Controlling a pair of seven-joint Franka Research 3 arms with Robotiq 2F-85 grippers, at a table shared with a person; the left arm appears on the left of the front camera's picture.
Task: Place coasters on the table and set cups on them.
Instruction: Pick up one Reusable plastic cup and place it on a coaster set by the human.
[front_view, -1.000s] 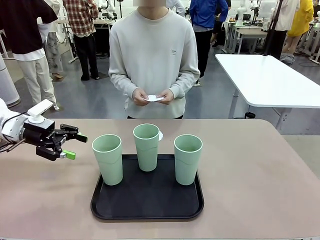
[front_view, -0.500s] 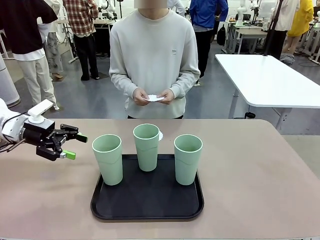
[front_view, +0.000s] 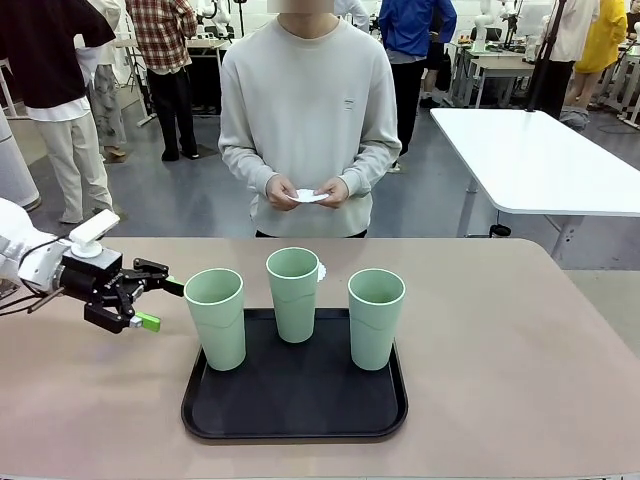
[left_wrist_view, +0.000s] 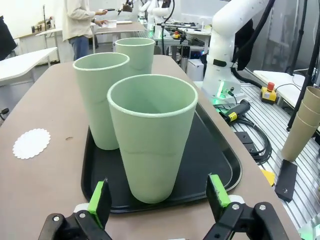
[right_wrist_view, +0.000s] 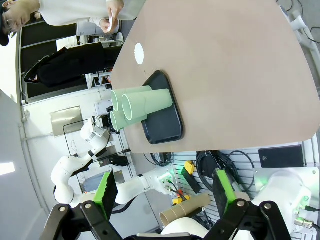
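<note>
Table (front_view: 520, 340): beige top, mostly bare. No cup stands on it yet, so I judge the task barely begun.

Tray (front_view: 295, 420): black, on the table toward my side. It carries all three cups.

Cups: left cup (front_view: 215, 325), middle cup (front_view: 293, 300) and right cup (front_view: 376, 325), pale green, upright in the tray and well apart from one another. The front view shows their bottoms on the tray's floor. Of their insides I make out only the upper walls.

Left gripper (front_view: 163, 305): jaws spread wide, nothing between the pads, pointing sideways at the left cup and just beside its wall. I judge the step in hand to be the approach to grasp this cup. The next move calls for easing forward until the pads straddle the wall. After that comes a gentle squeeze, since a smooth tapered wall may slip, and a lift clear of the rim.

Right gripper (right_wrist_view: 165, 187): jaws spread, empty, high above the table and well away from the cups.

Person's hands (front_view: 282, 192): at the far edge, pinching the held coaster (front_view: 308, 196) between them. I cannot tell whether it is one sheet or several.

Loose coaster (left_wrist_view: 31, 143): white, flat on the table just beyond the tray. In the front view the middle cup hides most of it, leaving a scalloped sliver.
</note>
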